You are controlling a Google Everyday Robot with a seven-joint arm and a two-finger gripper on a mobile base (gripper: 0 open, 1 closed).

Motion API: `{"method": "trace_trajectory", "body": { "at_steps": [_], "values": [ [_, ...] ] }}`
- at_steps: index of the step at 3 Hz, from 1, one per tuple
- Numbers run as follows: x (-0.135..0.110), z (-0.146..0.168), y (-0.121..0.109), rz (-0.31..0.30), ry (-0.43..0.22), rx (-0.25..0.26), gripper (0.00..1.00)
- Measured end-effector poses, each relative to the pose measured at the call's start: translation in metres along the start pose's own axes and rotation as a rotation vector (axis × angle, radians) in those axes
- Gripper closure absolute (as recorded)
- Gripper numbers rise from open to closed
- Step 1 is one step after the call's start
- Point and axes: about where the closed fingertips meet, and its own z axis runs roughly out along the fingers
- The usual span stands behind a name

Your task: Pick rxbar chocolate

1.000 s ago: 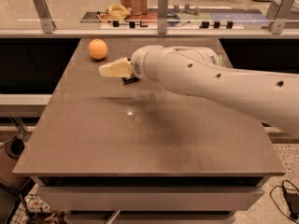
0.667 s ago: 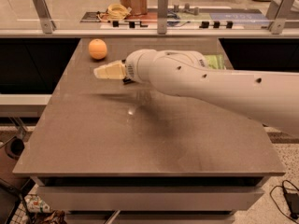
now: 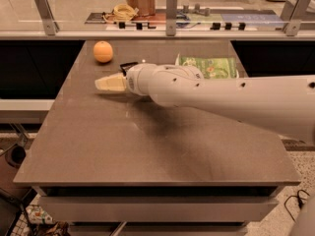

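Observation:
My gripper (image 3: 110, 84) is over the left part of the grey table (image 3: 147, 146), pointing left, at the end of the white arm (image 3: 221, 95) that reaches in from the right. A small black piece (image 3: 129, 66) shows just behind the wrist. It looks like an edge of the rxbar chocolate, and the arm hides the rest of it. The orange fruit (image 3: 103, 51) lies on the table behind and slightly left of the gripper, apart from it.
A green-and-white snack bag (image 3: 209, 67) lies at the back right of the table, partly behind the arm. Behind the table runs a counter with metal posts (image 3: 171, 13) and a brown holder with cables (image 3: 138, 1). The table's left edge is close to the gripper.
The gripper has moved a little to the left and toward the front of the table. The orange and the snack bag have not moved.

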Motion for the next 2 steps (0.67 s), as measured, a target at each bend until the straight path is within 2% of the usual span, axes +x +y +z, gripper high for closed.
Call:
{"method": "trace_trajectory", "body": {
  "at_steps": [2],
  "values": [
    [0.007,0.0052,-0.0031,0.024,0.007,0.006,0.0]
  ]
}}
